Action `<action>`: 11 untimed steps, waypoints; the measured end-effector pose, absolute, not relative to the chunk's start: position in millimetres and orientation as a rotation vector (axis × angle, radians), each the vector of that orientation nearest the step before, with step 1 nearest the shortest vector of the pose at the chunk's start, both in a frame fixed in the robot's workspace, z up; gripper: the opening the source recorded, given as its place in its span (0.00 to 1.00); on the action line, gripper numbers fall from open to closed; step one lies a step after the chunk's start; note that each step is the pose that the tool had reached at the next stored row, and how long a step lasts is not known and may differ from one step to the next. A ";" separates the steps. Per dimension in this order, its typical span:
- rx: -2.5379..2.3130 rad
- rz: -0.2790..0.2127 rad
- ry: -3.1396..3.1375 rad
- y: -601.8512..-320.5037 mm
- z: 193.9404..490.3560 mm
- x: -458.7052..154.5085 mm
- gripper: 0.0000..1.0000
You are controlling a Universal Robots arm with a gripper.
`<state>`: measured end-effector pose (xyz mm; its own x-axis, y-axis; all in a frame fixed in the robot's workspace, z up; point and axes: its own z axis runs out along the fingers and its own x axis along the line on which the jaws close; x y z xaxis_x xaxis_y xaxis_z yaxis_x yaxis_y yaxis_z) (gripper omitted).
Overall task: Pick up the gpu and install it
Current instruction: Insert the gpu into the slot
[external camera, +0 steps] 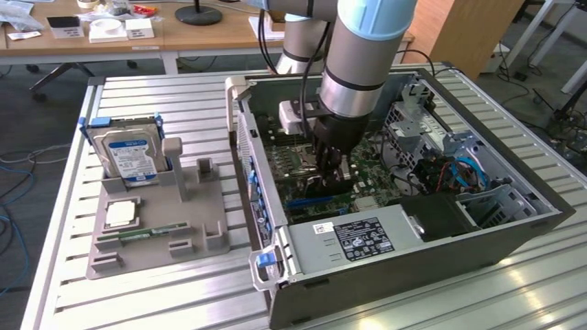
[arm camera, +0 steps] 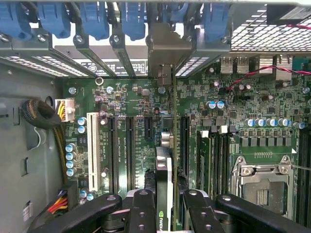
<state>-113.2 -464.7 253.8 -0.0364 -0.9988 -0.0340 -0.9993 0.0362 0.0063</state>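
The gpu is held edge-on between the two fingers of the gripper, which are clamped on its flat faces; in the wrist view its green board edge and black cooler are seen running away from the fingers towards the silver end bracket at the rear slot openings of the case. In the exterior view the gripper is seen reaching down inside the open computer case, which lies on its side on the slatted table, and the card is held low over the motherboard, lined up along one of the long expansion slots; whether it is already seated cannot be told. The card is judged to be light and stiff but fragile: the board should not be bent, and its bottom contact edge and small components should not be touched. A hold across the cooler and board near the top edge, as here, is judged the safest, with force applied straight down only. On the exterior view's left, well apart from the case, a grey parts tray is seen with a hard drive standing in it.
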 end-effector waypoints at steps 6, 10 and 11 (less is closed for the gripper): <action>-2.166 0.044 2.247 -464.7 248.0 -113.5 0.27; -2.165 0.046 2.246 -464.5 247.1 -114.0 0.27; -2.165 0.047 2.245 -464.4 247.0 -114.0 0.27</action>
